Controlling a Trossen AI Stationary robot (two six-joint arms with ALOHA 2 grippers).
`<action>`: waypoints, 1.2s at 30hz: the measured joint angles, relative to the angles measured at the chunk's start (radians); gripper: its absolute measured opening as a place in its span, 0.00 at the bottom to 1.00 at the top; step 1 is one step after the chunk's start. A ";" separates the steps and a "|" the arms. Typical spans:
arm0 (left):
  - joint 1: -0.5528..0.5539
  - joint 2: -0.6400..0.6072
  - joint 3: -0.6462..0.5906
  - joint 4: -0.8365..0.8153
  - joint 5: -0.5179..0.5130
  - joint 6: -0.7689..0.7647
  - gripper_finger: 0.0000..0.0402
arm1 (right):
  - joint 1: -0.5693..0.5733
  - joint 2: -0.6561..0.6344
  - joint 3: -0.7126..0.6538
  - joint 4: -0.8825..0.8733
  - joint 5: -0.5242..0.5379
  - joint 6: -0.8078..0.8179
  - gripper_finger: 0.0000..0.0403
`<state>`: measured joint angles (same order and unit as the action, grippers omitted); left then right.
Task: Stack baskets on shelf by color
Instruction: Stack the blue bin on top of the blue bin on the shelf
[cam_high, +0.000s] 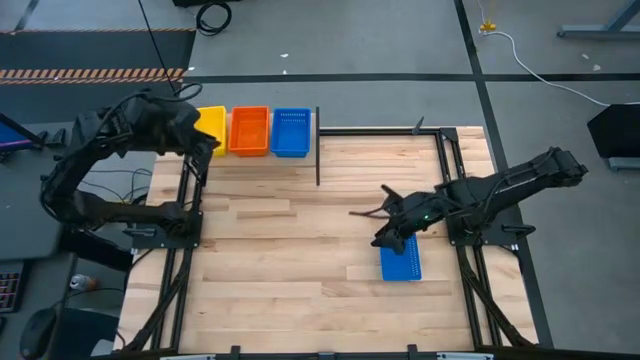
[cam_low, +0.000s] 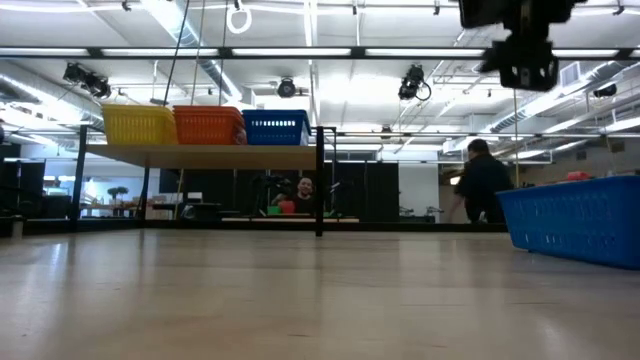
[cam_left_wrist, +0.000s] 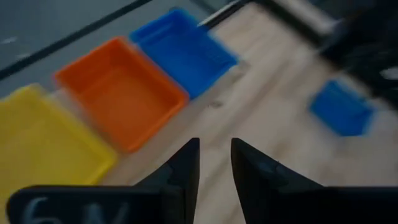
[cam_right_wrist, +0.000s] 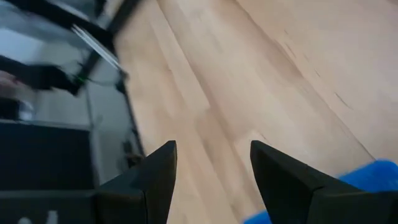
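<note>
Three baskets (cam_high: 250, 131) sit on the shelf (cam_low: 200, 156); one blue basket (cam_high: 401, 262) lies on the bench (cam_high: 300, 250).
Left fingers (cam_left_wrist: 214, 165) hover slightly parted and empty above the shelf; right fingers (cam_right_wrist: 211, 171) half open and empty, partly hiding the blue basket.

In the high view the left arm covers the yellow basket's (cam_high: 214, 122) nine-o'clock end, and the right end effector (cam_high: 385, 237) overlaps the twelve-o'clock end of the lone blue basket (cam_high: 402, 265). In the low view that basket is cut off at three o'clock. How many baskets each stack holds cannot be told.
</note>
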<state>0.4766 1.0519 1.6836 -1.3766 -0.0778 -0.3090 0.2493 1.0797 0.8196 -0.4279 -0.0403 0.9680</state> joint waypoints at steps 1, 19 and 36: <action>-0.015 0.001 0.000 0.028 0.021 -0.014 0.25 | 0.000 0.011 0.000 -0.023 -0.004 -0.002 0.52; -0.443 0.192 -0.038 0.366 0.100 -0.106 0.24 | 0.108 0.091 0.000 -0.315 -0.217 -0.059 0.52; -0.735 0.546 -0.037 0.785 0.030 -0.072 0.23 | 0.428 0.098 0.000 -0.407 -0.046 0.050 0.52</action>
<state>-0.2587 1.5975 1.6463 -0.5912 -0.0482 -0.3813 0.6772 1.1776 0.8196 -0.8350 -0.0865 1.0183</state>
